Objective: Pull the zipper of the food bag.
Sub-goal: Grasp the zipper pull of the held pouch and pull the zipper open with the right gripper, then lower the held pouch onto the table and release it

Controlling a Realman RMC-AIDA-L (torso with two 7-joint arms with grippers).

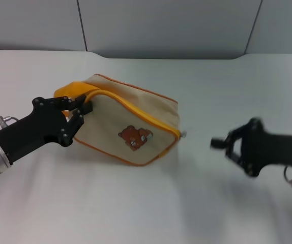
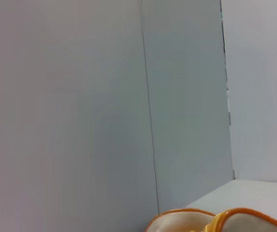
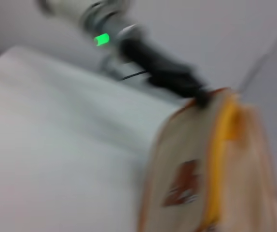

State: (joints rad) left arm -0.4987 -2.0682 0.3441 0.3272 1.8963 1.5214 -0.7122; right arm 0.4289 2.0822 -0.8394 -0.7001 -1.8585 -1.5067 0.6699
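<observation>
Head view: the right gripper is blurred, so whether it is apart or together I cannot tell; it hangs well right of the cream bag lying on the white table. An orange zipper edges the bag. The left gripper is clamped on its orange strap.

Left wrist view: only the bag's rim shows.

Right wrist view: everything is smeared; bag, left arm.

One cream food bag with one bear print is shown on one white table, flanked by two black grippers: left gripper, right gripper.
</observation>
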